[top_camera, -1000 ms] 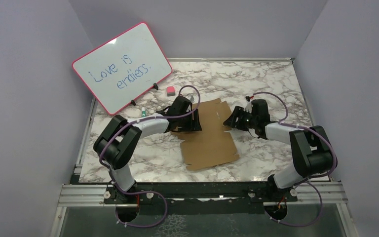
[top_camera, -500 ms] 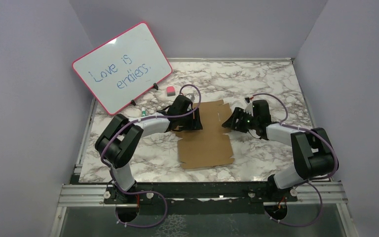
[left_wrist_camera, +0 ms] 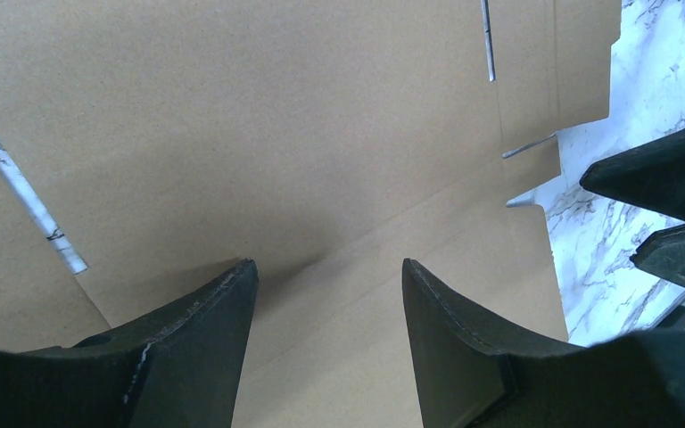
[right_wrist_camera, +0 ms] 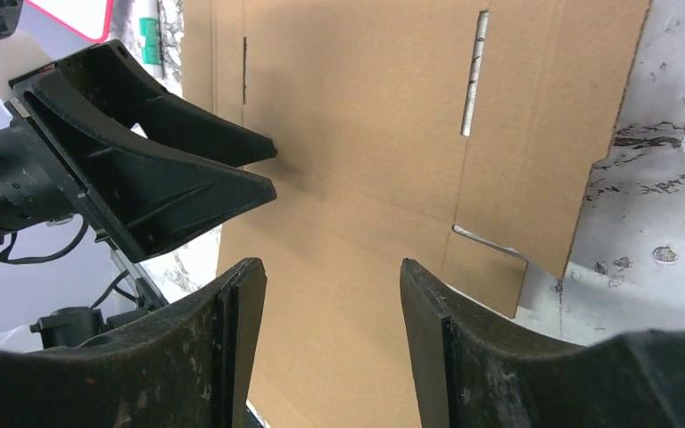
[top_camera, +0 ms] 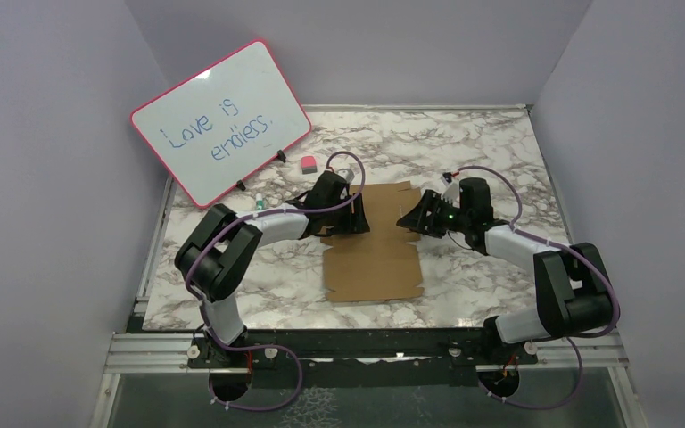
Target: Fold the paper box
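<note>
The paper box [top_camera: 376, 250] is a flat brown cardboard sheet with slots and tabs, lying on the marble table between the two arms. My left gripper [top_camera: 358, 217] is open at the sheet's left edge, its fingers over the cardboard [left_wrist_camera: 276, 160]. My right gripper [top_camera: 408, 220] is open at the sheet's right edge, facing the left one, with the cardboard [right_wrist_camera: 357, 152] beneath its fingers. The left gripper's fingers [right_wrist_camera: 178, 169] show in the right wrist view, and the right gripper's fingertips [left_wrist_camera: 669, 205] show in the left wrist view. Neither gripper holds anything.
A pink-rimmed whiteboard [top_camera: 220, 120] leans at the back left. A pink eraser [top_camera: 308, 163] and a small green-and-white item [top_camera: 259, 203] lie near it. Purple walls close in the table on three sides.
The sheet has turned from a slant to nearly square with the table's front edge and shifted left. The left gripper barely moved and the right one rose a little over its far part.
</note>
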`<action>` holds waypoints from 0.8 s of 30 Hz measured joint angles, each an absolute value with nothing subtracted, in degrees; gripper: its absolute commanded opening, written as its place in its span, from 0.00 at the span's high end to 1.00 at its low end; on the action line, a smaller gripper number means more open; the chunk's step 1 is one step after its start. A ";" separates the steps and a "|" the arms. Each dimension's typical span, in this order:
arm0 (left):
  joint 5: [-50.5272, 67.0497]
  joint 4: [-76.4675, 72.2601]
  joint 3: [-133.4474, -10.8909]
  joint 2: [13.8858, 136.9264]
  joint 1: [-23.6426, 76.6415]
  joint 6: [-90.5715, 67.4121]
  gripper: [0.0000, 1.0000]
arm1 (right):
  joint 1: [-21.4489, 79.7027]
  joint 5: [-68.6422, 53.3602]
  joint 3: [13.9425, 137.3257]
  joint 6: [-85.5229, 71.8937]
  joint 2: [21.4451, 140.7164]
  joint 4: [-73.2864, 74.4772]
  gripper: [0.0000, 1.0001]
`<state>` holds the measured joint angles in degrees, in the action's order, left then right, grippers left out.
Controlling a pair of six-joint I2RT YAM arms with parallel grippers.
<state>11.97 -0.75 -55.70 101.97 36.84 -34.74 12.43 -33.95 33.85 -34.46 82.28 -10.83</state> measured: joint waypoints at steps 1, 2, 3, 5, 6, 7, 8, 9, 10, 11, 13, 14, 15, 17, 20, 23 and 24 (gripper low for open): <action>12.03 -0.91 -55.70 102.04 36.86 -34.74 0.37 | 12.51 -34.04 33.85 -34.52 82.28 -10.83 0.38; 12.14 -1.10 -55.70 102.10 36.88 -34.76 0.37 | 12.69 -34.04 33.85 -34.52 82.28 -10.79 0.38; 12.19 -1.28 -55.70 102.17 36.88 -34.76 0.37 | 12.73 -34.02 33.85 -34.50 82.28 -10.74 0.38; 12.21 -1.34 -55.70 102.19 36.88 -34.74 0.37 | 12.80 -33.36 34.04 -34.17 82.21 -9.85 0.38; 12.21 -1.34 -55.70 102.19 36.88 -34.74 0.37 | 12.80 -32.16 34.28 -33.74 82.06 -8.78 0.38; 12.21 -1.34 -55.70 102.19 36.88 -34.74 0.37 | 12.82 -30.02 34.61 -33.10 81.73 -7.14 0.38; 12.21 -1.34 -55.70 102.19 36.88 -34.74 0.37 | 12.93 -27.88 34.83 -32.56 81.32 -5.63 0.38; 12.21 -1.34 -55.70 102.19 36.88 -34.72 0.37 | 13.02 -26.00 35.00 -32.03 80.97 -4.23 0.38; 12.21 -1.34 -55.70 102.19 36.88 -34.72 0.37 | 13.06 -23.51 35.20 -31.40 80.53 -2.79 0.38; 12.21 -1.34 -55.70 102.19 36.88 -34.72 0.37 | 13.06 -20.60 35.20 -30.74 80.01 -1.43 0.38; 12.21 -1.34 -55.70 102.19 36.88 -34.70 0.37 | 13.06 -16.84 35.20 -29.82 79.42 0.21 0.38; 12.21 -1.34 -55.70 102.19 36.88 -34.70 0.37 | 13.06 -15.53 35.20 -29.45 79.33 0.58 0.38; 12.21 -1.37 -55.70 102.19 36.88 -34.70 0.37 | 13.06 -14.63 35.18 -29.10 79.33 0.60 0.38; 12.21 -1.37 -55.70 102.19 36.88 -34.70 0.37 | 13.02 -14.31 35.03 -28.82 79.81 0.16 0.39; 12.21 -1.37 -55.70 102.19 36.88 -34.70 0.37 | 13.02 -15.00 34.44 -28.91 81.06 -1.34 0.41; 12.21 -1.39 -55.70 102.19 36.88 -34.68 0.37 | 13.02 -17.06 33.76 -29.06 83.61 -3.29 0.45; 12.21 -1.39 -55.70 102.21 36.88 -34.68 0.37 | 13.02 -18.02 33.76 -29.12 84.18 -4.34 0.46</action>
<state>12.21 -1.39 -55.70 102.21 36.88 -34.68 13.02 -18.02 33.76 -29.12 84.18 -4.34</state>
